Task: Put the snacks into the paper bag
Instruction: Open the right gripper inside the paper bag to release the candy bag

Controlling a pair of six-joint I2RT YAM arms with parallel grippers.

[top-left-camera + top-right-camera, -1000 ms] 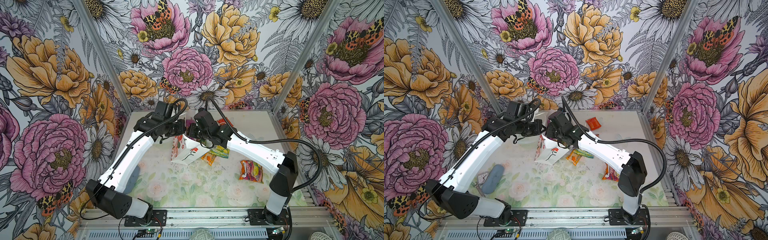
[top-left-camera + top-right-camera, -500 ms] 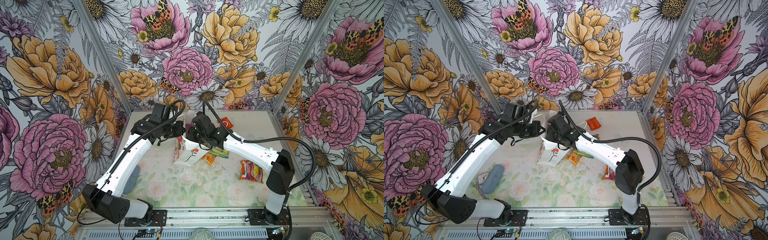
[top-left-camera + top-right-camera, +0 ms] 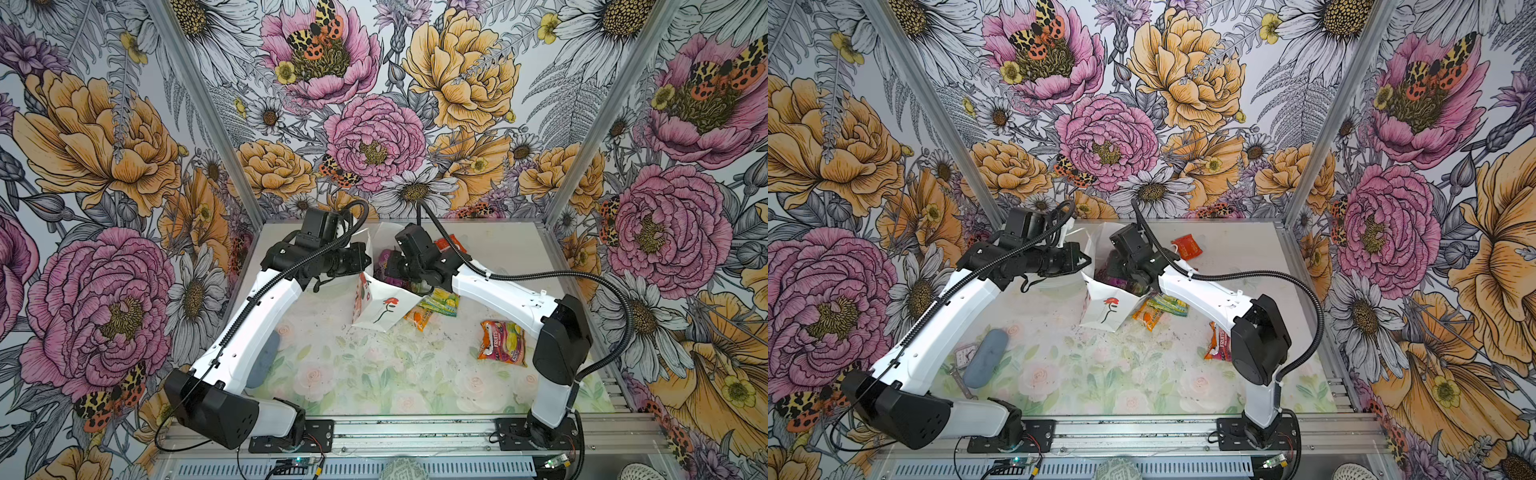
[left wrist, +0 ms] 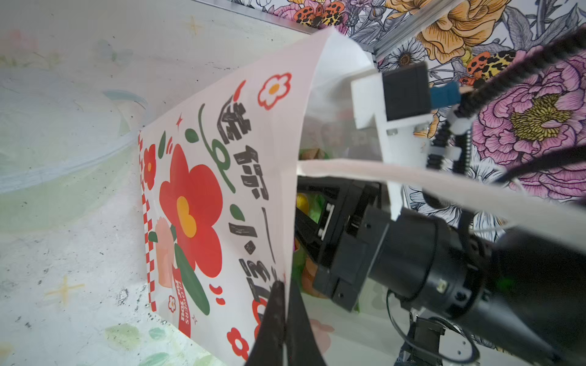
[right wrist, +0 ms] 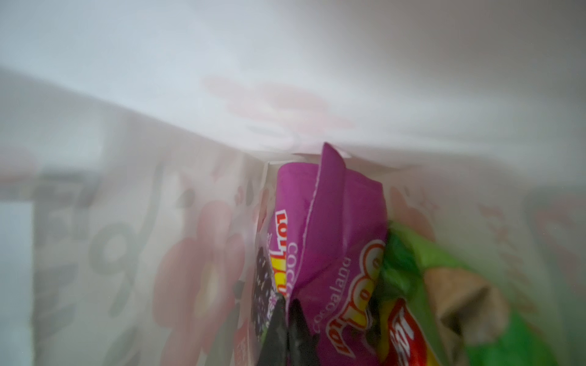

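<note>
Left claw (image 4: 283,317) pinched the paper bag (image 4: 206,190) at its rim; right claw (image 5: 288,329), inside the bag, gripped a purple packet (image 5: 333,221); several snacks (image 3: 502,343) lay loose on the counter (image 3: 374,374) near it.

The paper bag (image 3: 384,309) stood on the table (image 3: 374,370), toward the back — my left gripper (image 4: 283,304) on its left rim, my right gripper (image 5: 287,320) inside it with a pouch (image 5: 336,221); two packets (image 3: 440,300) lay just right of it.
</note>
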